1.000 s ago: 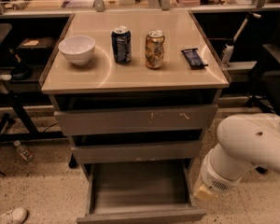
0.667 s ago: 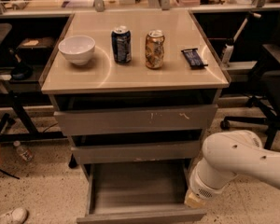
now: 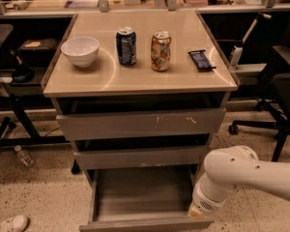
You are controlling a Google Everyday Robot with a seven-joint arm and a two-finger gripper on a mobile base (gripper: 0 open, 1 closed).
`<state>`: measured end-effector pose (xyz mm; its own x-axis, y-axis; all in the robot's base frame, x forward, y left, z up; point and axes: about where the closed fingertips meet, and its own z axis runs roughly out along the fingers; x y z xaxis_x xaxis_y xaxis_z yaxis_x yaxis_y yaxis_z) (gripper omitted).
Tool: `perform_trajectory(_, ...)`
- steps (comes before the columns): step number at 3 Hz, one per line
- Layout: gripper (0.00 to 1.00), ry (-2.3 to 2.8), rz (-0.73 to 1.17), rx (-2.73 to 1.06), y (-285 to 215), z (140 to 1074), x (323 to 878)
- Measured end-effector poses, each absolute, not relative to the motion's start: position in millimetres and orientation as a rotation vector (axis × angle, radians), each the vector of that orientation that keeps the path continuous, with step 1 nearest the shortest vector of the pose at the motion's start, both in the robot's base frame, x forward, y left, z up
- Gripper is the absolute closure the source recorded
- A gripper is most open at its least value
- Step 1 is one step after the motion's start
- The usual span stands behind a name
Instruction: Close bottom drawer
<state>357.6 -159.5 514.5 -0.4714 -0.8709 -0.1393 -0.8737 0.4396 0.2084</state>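
the gripper (image 3: 197,210) is down at the right front corner of the bottom drawer (image 3: 140,195), tucked under the fat white arm (image 3: 251,170) that comes in from the right. from where i'm standing the arm's round joint covers most of it, so i honestly can't tell if it's spread or pressed together, or whether it's touching the drawer front yet.

the bottom drawer itself is pulled well out, plain front facing us at floor level, nothing in it that i can see. the middle drawer (image 3: 140,157) above it pokes out a bit, and so does the scratched top drawer (image 3: 140,123).

if i were doing this step: get flat contact on the front panel, not the side wall, and push straight back toward the cabinet. the contact looks to be way off at the right corner, so my guess is a hard shove there could skew the drawer and make it bind. sliding in toward the middle of the front first, or pushing slow and steady, seems safer. no handle, so it's a push job anyway.

also go gentle at the end. there's a white bowl (image 3: 80,50), a blue can (image 3: 126,45), a gold can (image 3: 160,50) and a dark snack bar (image 3: 201,60) up on the cabinet top (image 3: 135,79), and a slam might rattle them.
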Motion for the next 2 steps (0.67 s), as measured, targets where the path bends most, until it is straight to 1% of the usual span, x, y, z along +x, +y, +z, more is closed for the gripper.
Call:
perform_trajectory(1, 1.0, 2.674, 0.466, -1.587, -159.8, 484.4, 352.7)
perform_trajectory(2, 1.0, 2.737, 0.534, -1.501, -167.3, 424.3, 351.0)
